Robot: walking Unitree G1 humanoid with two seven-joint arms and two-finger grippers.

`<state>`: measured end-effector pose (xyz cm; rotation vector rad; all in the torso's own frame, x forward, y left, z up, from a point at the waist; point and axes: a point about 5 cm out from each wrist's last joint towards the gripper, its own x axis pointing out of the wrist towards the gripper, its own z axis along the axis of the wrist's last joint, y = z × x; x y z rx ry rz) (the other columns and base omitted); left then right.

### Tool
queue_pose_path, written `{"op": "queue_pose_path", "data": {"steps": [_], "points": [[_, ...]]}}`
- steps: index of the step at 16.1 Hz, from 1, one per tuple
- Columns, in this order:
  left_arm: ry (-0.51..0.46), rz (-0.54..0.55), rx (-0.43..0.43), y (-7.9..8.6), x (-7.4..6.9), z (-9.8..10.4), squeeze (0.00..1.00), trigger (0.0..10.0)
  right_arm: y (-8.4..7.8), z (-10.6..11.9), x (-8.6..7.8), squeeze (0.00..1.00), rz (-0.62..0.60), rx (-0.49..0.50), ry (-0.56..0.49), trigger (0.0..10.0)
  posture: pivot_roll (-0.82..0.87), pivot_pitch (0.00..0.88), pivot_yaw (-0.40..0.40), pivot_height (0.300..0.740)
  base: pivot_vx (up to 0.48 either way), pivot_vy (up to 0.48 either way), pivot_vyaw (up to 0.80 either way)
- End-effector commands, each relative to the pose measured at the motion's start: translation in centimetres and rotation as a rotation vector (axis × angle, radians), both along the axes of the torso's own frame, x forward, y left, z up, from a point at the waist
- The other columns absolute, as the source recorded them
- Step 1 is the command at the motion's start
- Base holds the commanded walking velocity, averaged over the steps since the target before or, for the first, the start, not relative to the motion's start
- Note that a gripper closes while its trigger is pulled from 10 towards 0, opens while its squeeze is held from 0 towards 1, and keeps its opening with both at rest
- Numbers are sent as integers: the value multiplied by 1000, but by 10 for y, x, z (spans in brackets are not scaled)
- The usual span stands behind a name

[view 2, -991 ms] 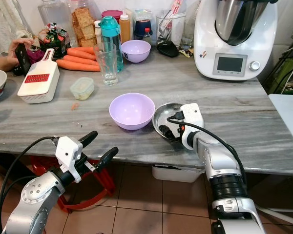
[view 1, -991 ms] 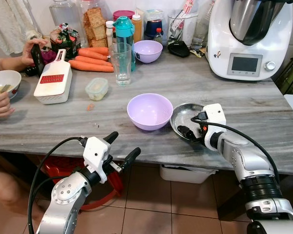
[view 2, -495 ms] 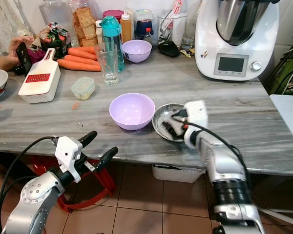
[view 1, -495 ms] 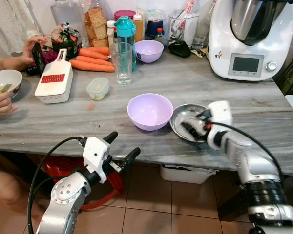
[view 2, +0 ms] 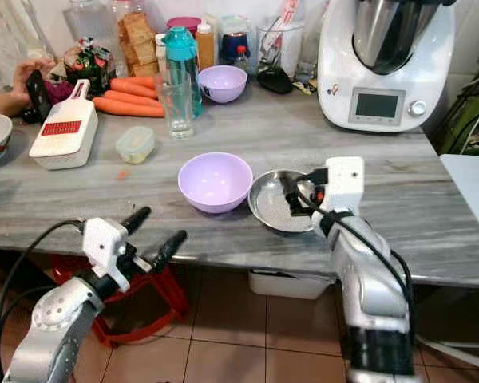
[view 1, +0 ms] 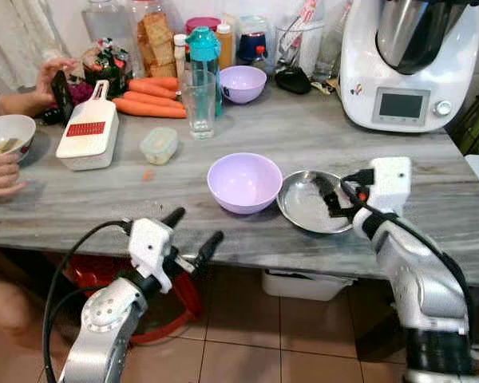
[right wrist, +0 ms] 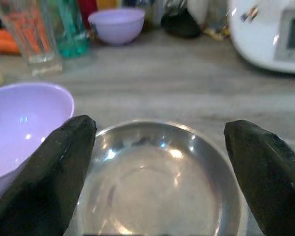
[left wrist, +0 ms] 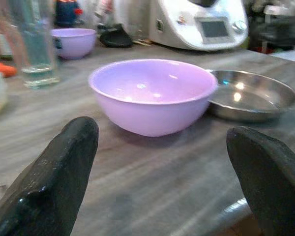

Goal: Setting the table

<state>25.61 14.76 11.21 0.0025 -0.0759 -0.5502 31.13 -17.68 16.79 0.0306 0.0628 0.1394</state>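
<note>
Two grippers, both empty, both spread wide. Nearest, the left gripper point(view 1: 190, 230) hangs just off the front edge of the grey table point(view 1: 431, 171), a little higher than the tabletop, fingers apart with nothing between them. Up on the table, the right gripper point(view 1: 332, 194) hovers over the steel plate point(view 1: 303, 209), its black fingers parted less wide than the plate itself; through its wrist camera the plate point(right wrist: 157, 182) sits squarely between the two fingers point(right wrist: 49, 182). So the plate lies dead ahead of the right arm, much nearer to it than to the left. Touching the plate on the robot's left is the lilac bowl point(view 1: 245, 181), straight ahead of the left gripper. Further back stand a glass point(view 1: 198, 104), carrots point(view 1: 148, 105), a second lilac bowl point(view 1: 242, 82), and a person's hand point(view 1: 1, 170) by a white bowl point(view 1: 8, 132) at the far left.
</note>
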Motion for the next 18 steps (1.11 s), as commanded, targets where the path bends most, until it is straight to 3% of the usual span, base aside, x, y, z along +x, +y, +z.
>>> {"op": "queue_pose_path", "data": {"steps": [1, 6, 9, 12, 15, 16, 18], "points": [[-8, 50, 7, 6, 3, 1, 0, 10000, 1, 5, -5, 0, -33, -17, -54, 10000, -25, 46, 12, 740, 0, 0, 0], [7, 313, 64, 21, 10, -5, 0, 10000, 15, -4, -27, 0, -128, -48, -154, 10000, -15, 23, 2, 740, 0, 0, 0], [6, 348, 64, 18, 15, -3, 0, 10000, 22, -14, -34, 0, -134, -28, -135, 10000, -5, 8, -6, 740, 0, 0, 0], [21, 319, 55, 14, 18, -5, 0, 10000, 27, -19, -37, 0, -120, -32, -130, 10000, -21, 0, 6, 740, 0, 0, 0], [46, 261, 45, 3, 21, -9, 0, 10000, 20, -18, -38, 0, -156, -21, -148, 10000, -27, 0, 15, 740, 0, 0, 0], [88, 185, 30, -6, 21, -13, 0, 10000, 20, -20, -40, 0, -147, -23, -141, 10000, -31, 0, 24, 740, 0, 0, 0], [103, 136, 26, -10, 21, -14, 0, 10000, 24, -20, -42, 0, -103, 3, -141, 10000, -32, 0, 24, 740, 0, 0, 0]]}}
